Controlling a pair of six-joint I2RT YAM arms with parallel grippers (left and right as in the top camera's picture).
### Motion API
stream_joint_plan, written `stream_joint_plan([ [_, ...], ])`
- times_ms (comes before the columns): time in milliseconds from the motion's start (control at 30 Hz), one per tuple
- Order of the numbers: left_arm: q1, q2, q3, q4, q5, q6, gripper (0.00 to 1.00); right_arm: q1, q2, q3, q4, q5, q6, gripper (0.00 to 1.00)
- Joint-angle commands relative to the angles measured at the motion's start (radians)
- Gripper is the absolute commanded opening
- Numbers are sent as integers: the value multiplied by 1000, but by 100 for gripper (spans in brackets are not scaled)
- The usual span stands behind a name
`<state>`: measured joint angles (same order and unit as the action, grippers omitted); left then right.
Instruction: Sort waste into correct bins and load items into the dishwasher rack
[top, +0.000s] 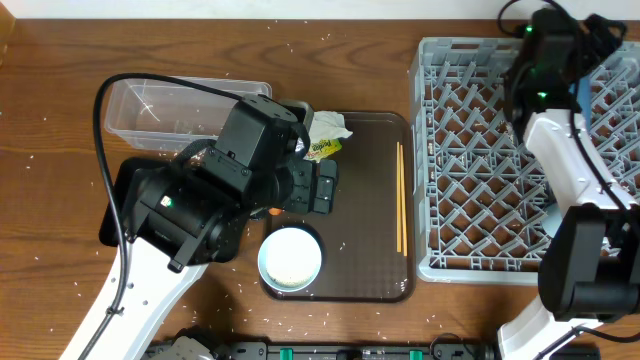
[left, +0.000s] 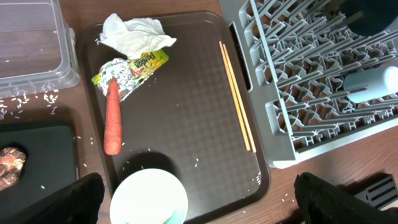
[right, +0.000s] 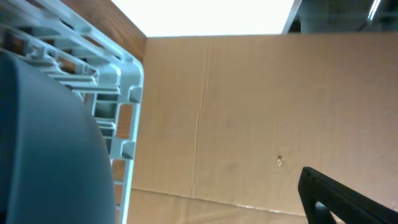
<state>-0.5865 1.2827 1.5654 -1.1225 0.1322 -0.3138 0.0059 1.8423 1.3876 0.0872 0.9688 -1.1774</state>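
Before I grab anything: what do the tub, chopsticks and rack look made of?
The clear tub looks like glossy plastic: see-through, with glints. The chopsticks look pale and matte, probably wood or bamboo. The dishwasher rack seems moulded grey plastic, slightly shiny.

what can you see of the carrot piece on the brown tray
The carrot piece is a slim orange stick, smooth-skinned, slightly thicker toward its rounded lower end in the left wrist view. It lies flat on the brown tray, close to the tray's left rim and roughly parallel to it. Its upper end meets the yellow-green wrapper, which the tip seems to overlap. Its lower end stops short of the white bowl.
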Motion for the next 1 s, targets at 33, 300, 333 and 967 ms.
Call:
stream_joint_plan([
  [33,-2,-9,6,-3,6,7,98,63,2,6,6,42,34,99],
  [300,-2,-9,7,-8,6,7,98,139,2,6,6,98,154,99],
  [333,-2,-9,7,-11,6,7,98,142,2,6,-3,98,156,99],
  [967,-2,-9,7,-50,6,7,98,61,2,6,-299,-45,417,99],
])
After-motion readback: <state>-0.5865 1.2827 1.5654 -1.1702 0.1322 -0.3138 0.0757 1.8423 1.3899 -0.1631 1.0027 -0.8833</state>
